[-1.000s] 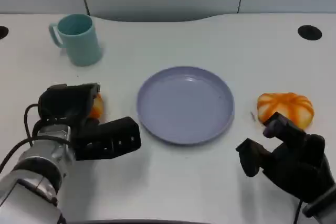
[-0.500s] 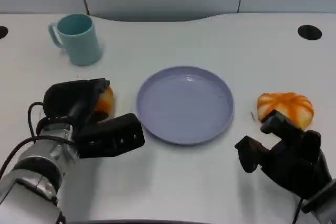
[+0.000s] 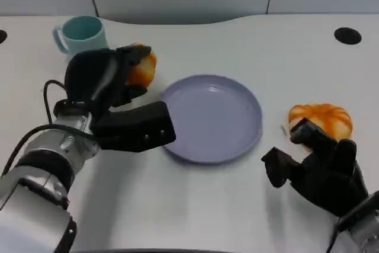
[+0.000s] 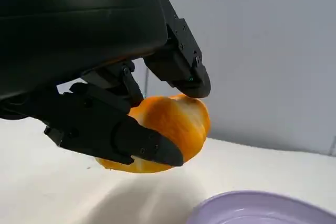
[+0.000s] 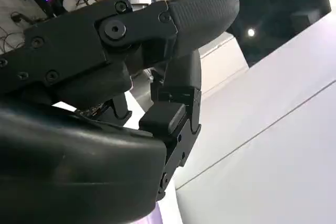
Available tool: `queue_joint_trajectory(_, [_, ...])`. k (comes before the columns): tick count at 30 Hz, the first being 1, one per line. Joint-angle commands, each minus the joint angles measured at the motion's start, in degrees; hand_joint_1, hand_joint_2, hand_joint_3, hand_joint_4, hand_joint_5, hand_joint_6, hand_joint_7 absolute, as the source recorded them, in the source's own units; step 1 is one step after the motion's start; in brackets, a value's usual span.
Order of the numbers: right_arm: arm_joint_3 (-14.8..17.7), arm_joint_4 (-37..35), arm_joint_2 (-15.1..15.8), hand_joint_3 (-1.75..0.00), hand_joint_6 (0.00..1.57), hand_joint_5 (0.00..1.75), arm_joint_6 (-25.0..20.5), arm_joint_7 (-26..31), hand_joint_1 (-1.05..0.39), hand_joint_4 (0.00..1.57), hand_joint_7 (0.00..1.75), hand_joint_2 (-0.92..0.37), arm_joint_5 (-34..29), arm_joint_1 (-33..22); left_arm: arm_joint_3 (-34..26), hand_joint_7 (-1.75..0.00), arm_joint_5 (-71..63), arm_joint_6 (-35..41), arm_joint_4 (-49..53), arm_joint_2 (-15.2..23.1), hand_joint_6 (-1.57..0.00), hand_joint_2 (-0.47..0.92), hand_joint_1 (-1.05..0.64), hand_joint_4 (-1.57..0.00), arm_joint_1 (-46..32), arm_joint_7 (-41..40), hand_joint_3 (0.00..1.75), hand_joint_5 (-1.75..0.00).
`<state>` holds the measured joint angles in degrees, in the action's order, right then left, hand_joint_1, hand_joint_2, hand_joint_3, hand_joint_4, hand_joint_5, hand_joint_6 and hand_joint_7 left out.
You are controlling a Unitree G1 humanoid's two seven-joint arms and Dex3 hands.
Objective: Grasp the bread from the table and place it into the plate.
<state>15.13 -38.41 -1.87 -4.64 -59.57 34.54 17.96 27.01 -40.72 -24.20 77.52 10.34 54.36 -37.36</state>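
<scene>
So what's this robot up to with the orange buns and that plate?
Its left hand holds one round orange bread bun lifted off the white table, beside the round purple plate and not yet over it. A second orange bun lies to the plate's right, just beyond the empty right hand.

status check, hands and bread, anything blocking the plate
Left hand grips bread, lifted beside plate. Right hand nearly closed, near second bread. Plate bare, nothing blocking.

No writing, label, brand or number can be read on anything here. The mug (image 3: 78,34) and plate (image 3: 211,118) are plain and unmarked.
</scene>
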Motion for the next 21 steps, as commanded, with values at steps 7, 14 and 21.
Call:
queue_joint_trajectory(7, [0.3,-1.1,0.4,-0.21,0.73,1.52,3.7,-1.4,-0.73,0.82,1.09,-0.92,-0.2,1.5,-1.5,-0.02,2.2,-6.4,-0.6,-4.0,-0.80,0.84,-0.12,-1.01,0.7,-2.4,0.02,-0.51])
queue_joint_trajectory(14, [0.2,-1.3,-0.2,-0.18,0.74,1.52,2.8,-0.9,-0.73,0.83,1.06,-0.92,0.1,1.8,-1.0,-0.02,2.3,-9.2,-0.4,-7.6,-0.80,0.83,-0.09,-0.99,-0.2,-1.6,0.00,-0.52])
queue_joint_trajectory(21, [0.5,-2.1,-0.4,-0.11,0.83,1.39,-0.2,-1.1,-0.73,0.89,0.88,-0.92,1.0,2.5,-0.1,-0.03,1.9,-10.6,-0.2,-9.5,-0.84,0.84,-0.07,-0.99,-1.3,-1.2,0.00,-0.49])
